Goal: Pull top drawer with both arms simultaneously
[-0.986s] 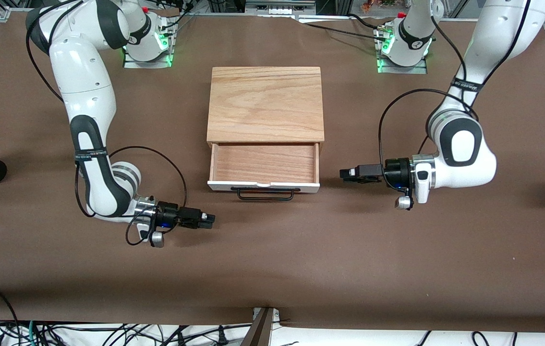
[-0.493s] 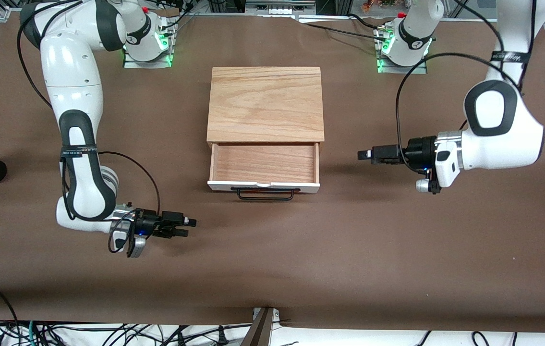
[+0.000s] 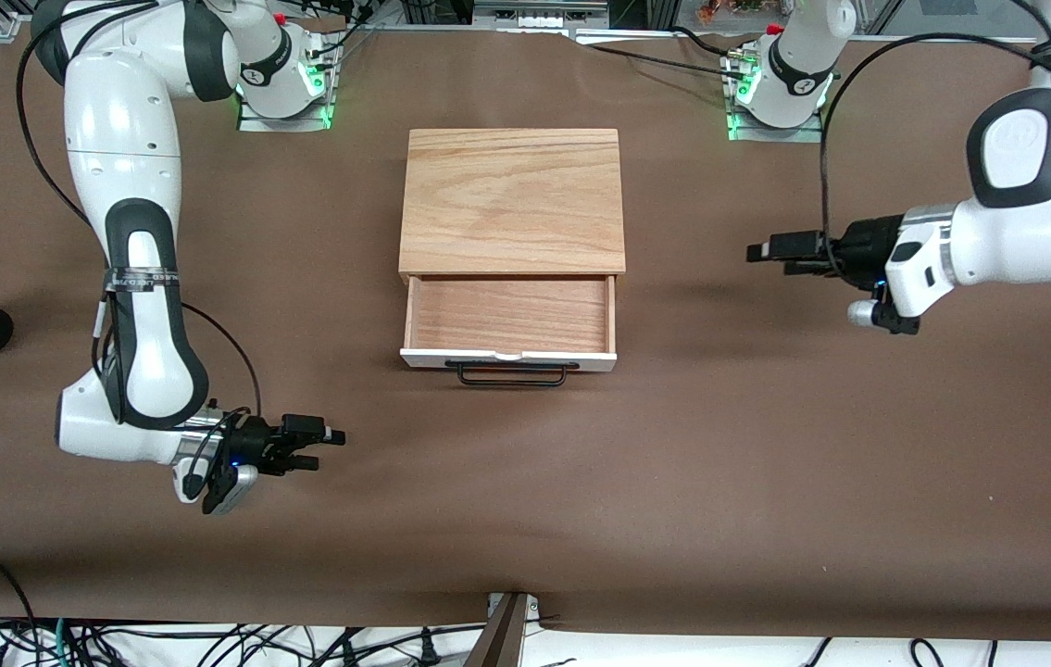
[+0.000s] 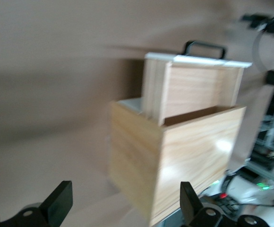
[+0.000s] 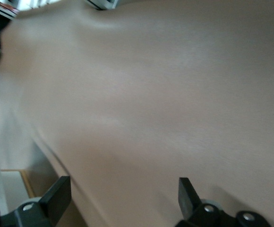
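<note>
I see the top drawer [image 3: 509, 318] standing pulled out of the wooden box [image 3: 512, 200] in the middle of the counter [image 3: 729, 482], its reddish inside bare and its white front panel and black wire handle [image 3: 512, 373] on the side nearest the front camera; it has not shifted over the last second. What has changed is the arms: both have drawn away from it. The left gripper [image 3: 770, 251] has risen and swung out toward the left arm's end of the counter, now well apart from the drawer, jaws wide and holding nothing. The right gripper [image 3: 319, 446] has backed off toward the right arm's end, low over the bare counter, jaws likewise wide and empty. In the left wrist view the box and open drawer [image 4: 193, 87] sit well clear of the fingers [image 4: 56, 203]. I judge the pull done and both arms retreating.
</note>
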`<state>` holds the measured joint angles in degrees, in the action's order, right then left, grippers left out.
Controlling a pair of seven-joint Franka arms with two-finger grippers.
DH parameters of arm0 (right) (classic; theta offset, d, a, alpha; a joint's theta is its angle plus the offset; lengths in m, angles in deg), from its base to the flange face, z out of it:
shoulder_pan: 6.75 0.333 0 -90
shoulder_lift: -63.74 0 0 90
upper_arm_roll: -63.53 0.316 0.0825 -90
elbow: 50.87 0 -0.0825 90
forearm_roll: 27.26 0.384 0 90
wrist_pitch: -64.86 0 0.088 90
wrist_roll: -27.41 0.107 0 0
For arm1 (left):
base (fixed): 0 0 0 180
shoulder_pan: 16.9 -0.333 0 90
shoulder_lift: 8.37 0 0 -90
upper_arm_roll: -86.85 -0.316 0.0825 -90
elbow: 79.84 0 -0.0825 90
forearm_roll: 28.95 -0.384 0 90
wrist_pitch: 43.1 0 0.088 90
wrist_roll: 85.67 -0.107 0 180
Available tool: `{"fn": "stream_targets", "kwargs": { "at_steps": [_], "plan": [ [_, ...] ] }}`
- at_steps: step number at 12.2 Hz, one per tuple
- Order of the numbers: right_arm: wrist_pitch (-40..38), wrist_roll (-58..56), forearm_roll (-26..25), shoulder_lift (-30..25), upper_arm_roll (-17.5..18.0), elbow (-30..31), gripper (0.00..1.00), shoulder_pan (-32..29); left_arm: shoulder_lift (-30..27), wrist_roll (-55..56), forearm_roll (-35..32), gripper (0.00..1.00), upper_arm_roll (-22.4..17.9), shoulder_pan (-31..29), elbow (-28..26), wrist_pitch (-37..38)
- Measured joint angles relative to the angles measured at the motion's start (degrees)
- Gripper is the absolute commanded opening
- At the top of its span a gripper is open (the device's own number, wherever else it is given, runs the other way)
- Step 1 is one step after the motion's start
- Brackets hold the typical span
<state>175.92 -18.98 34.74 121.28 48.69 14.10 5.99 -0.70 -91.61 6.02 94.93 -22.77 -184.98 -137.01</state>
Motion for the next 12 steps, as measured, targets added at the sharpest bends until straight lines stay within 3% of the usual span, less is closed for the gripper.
{"fn": "stream_targets", "kwargs": {
  "at_steps": [4,8,12],
  "plan": [
    [0.0,8.5,-9.8,-0.5,-0.4,-2.5,1.00,0.1,-4.3,6.4,-13.9,1.00,-0.3,0.2,3.8,9.2],
    [0.5,21.9,-22.0,-3.2,-0.9,-2.8,1.00,1.9,-5.8,9.9,-28.4,1.00,2.1,1.3,8.4,14.2],
    [0.7,32.0,-31.3,-6.0,-4.4,-2.9,1.00,6.6,-6.5,4.1,-36.2,1.00,1.8,1.5,13.2,15.8]
  ]
}}
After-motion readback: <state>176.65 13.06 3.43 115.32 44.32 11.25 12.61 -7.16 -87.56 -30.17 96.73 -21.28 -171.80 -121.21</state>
